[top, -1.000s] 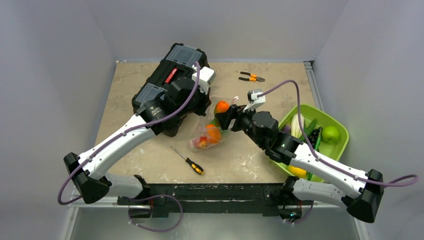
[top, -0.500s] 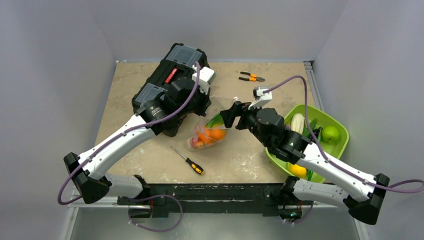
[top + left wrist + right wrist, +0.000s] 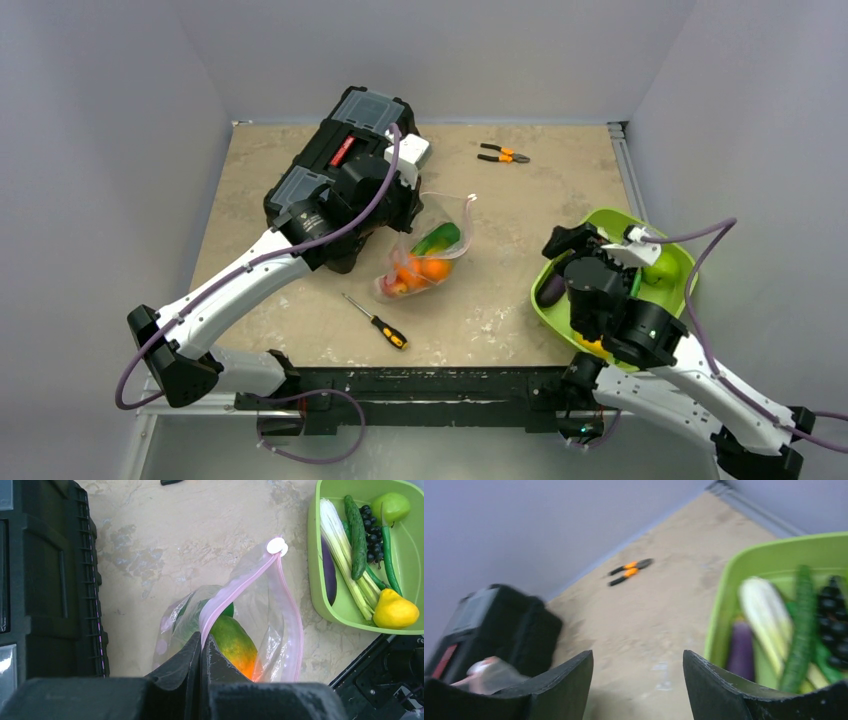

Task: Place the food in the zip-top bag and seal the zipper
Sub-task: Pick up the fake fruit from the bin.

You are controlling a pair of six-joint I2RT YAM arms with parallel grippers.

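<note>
The clear zip-top bag (image 3: 425,255) lies mid-table with its mouth open. My left gripper (image 3: 408,222) is shut on its pink zipper (image 3: 235,585) at the near end (image 3: 201,640) and holds that edge up. A white slider (image 3: 276,545) sits at the far end. In the bag are a green-and-orange fruit (image 3: 232,640) and orange pieces (image 3: 425,268). My right gripper (image 3: 568,240) is open and empty (image 3: 638,660), over the left rim of the lime-green bowl (image 3: 682,262). The bowl holds a white-stemmed leafy green (image 3: 340,550), cucumber (image 3: 356,535), purple eggplant (image 3: 327,575), yellow pear (image 3: 395,611) and green apple (image 3: 395,505).
A black toolbox (image 3: 340,170) stands at the back left, close behind my left arm. A screwdriver (image 3: 375,322) lies in front of the bag. Orange-handled pliers (image 3: 503,153) lie at the back. The bowl sits at the table's right edge.
My right gripper let an orange fruit go into the bag's mouth, then swung away right to the bowl, open. My left gripper has kept its hold on the zipper.
</note>
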